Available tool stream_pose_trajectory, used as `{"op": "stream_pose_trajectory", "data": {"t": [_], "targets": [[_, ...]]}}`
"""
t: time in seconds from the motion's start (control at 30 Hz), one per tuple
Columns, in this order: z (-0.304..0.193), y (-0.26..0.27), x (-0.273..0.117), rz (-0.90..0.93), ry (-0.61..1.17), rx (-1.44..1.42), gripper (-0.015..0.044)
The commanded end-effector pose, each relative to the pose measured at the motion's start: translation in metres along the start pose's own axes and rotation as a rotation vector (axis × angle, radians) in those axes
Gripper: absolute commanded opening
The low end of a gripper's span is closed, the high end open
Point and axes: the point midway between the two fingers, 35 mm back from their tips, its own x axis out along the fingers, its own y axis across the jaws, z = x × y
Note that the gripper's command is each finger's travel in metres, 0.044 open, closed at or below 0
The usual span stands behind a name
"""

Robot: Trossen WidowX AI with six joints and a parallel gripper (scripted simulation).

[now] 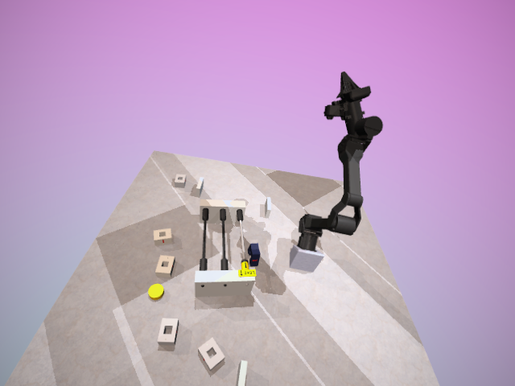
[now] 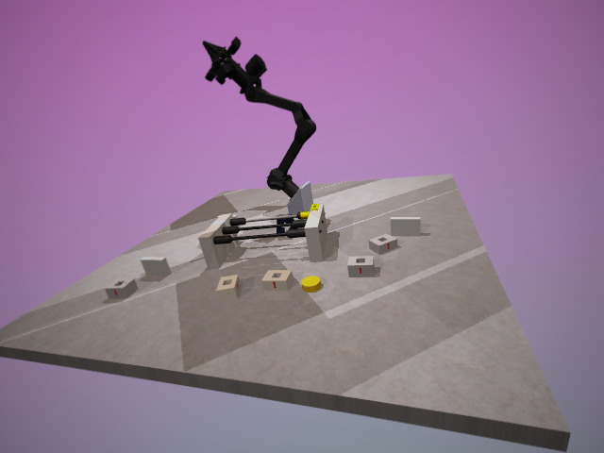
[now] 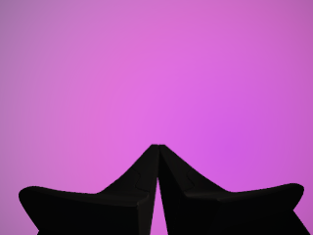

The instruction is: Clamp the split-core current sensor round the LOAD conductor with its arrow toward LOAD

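From my base outward: the arm is folded up high, its claw shut to a point with nothing in it, presumably parked clear so nothing gets knocked. Nearest me on the counter, the dark blue sensor stands just beside the LOAD conductor, not round it; I'd say it stands upright so I can grip it from above. The end blocks hold the three conductors raised, likely leaving room for clamping. The yellow LOAD marker tops one block, giving the arrow its direction. Pale square rings lie beyond.
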Motion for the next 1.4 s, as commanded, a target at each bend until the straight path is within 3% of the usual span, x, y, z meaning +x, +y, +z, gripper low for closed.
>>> {"op": "stream_pose_trajectory", "data": {"t": [0.0, 0.3, 0.53, 0.77, 0.97, 1.17, 1.37], "targets": [[0.000, 0.002, 0.000, 0.004, -0.001, 0.001, 0.0026], [-0.016, 0.079, -0.015, 0.112, 0.031, 0.299, 0.0262], [-0.009, 0.177, -0.034, 0.223, 0.119, 0.940, 0.0440], [0.057, 0.253, -0.048, 0.371, 0.167, 1.596, 0.0440], [0.143, 0.277, -0.057, 0.554, 0.171, 2.115, 0.0440], [0.236, 0.257, -0.069, 0.818, 0.141, 2.565, 0.0440], [0.316, 0.201, -0.091, 1.180, 0.082, 2.895, 0.0440]]}}
